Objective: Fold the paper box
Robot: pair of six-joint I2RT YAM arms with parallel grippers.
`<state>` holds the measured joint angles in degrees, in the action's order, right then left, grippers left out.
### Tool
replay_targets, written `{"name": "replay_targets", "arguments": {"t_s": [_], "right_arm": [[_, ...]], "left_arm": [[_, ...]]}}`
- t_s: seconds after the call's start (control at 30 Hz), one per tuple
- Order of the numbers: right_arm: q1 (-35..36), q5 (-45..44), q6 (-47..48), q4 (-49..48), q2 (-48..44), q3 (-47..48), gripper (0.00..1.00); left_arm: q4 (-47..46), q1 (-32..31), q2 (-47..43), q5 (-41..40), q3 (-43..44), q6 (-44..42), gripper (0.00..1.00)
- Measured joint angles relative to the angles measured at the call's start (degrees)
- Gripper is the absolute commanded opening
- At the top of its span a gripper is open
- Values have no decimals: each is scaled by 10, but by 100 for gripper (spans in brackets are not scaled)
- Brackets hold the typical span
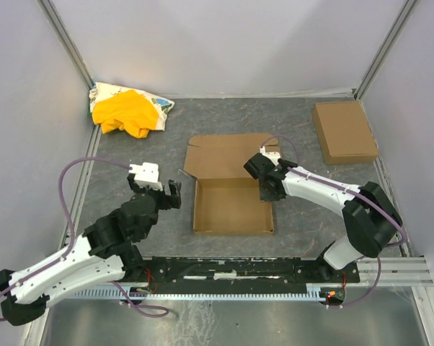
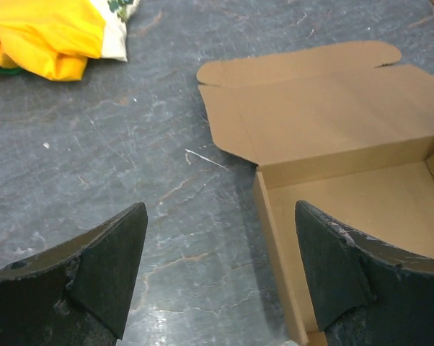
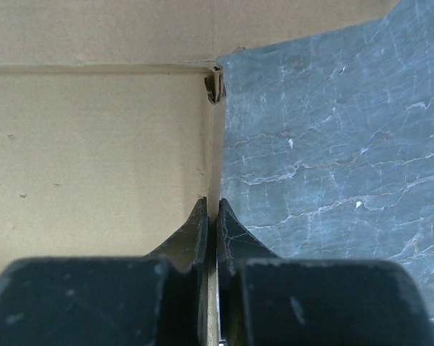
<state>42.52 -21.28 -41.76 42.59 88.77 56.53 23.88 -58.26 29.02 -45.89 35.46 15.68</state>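
Note:
The paper box (image 1: 231, 207) lies mid-table as a shallow open tray, its walls standing and its lid flap (image 1: 224, 153) lying flat behind it. My right gripper (image 1: 267, 191) is shut on the tray's right wall. In the right wrist view the two fingers (image 3: 211, 203) pinch the thin wall edge, with the box floor (image 3: 94, 144) to their left. My left gripper (image 1: 175, 194) is open just left of the box. In the left wrist view its fingers (image 2: 219, 209) are well above the table with nothing held.
A smaller folded cardboard box (image 1: 344, 131) sits at the back right. A yellow cloth (image 1: 127, 112) on a white printed bag lies in the back left corner, and the cloth (image 2: 44, 36) also shows in the left wrist view. Enclosure walls ring the grey table.

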Motion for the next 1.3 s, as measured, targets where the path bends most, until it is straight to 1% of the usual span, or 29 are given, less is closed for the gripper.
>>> {"name": "replay_targets", "arguments": {"t_s": [0.03,0.07,0.1,0.13,0.17,0.23,0.3,0.4,0.47,0.53,0.57,0.6,0.63,0.7,0.73,0.77,0.83,0.9,1.0,1.13,1.2,1.3], "right_arm": [[-3,0,3,1,0,5,39],[-4,0,7,2,-1,9,49],[-4,-1,10,3,-4,13,57],[-4,-2,12,4,-8,15,62],[-4,-4,18,5,-17,16,64],[-5,-8,24,14,-43,16,68],[-12,-11,30,23,-76,16,72],[-42,-12,45,37,-138,24,73],[-75,-5,62,45,-169,44,73],[-112,14,82,50,-179,75,69],[-139,38,95,51,-174,98,67],[-169,66,107,48,-164,122,65],[-199,97,116,42,-149,143,64],[-262,162,127,25,-109,179,65],[-286,190,128,14,-88,188,67],[-308,215,128,2,-66,192,70],[-336,252,123,-11,-25,191,76],[-343,278,118,-21,9,188,79],[-341,309,114,-41,53,177,79],[-339,322,110,-57,88,171,75],[-339,323,109,-63,104,171,73],[-340,326,109,-73,127,171,67]], "left_arm": [[-1,0,16,0,4,9,89],[-3,0,34,1,8,22,89],[-4,0,50,0,12,33,90],[-5,1,66,0,18,45,90],[-5,2,85,1,27,56,90],[-3,12,122,10,52,73,91],[-4,38,179,43,100,86,93],[-22,84,272,110,180,96,99],[-33,115,345,162,242,96,99],[-46,150,406,217,298,98,99],[-55,179,436,268,324,107,99],[-75,223,462,325,342,120,99],[-93,261,477,362,347,136,99],[-134,366,497,452,335,177,99],[-146,413,503,480,324,190,97],[-151,455,507,496,312,196,96],[-150,502,512,510,291,198,90],[-146,508,512,524,267,195,82],[-148,495,512,538,229,185,72],[-155,488,515,543,171,177,70],[-153,488,524,542,165,176,69],[-158,489,552,546,170,176,69]]}}
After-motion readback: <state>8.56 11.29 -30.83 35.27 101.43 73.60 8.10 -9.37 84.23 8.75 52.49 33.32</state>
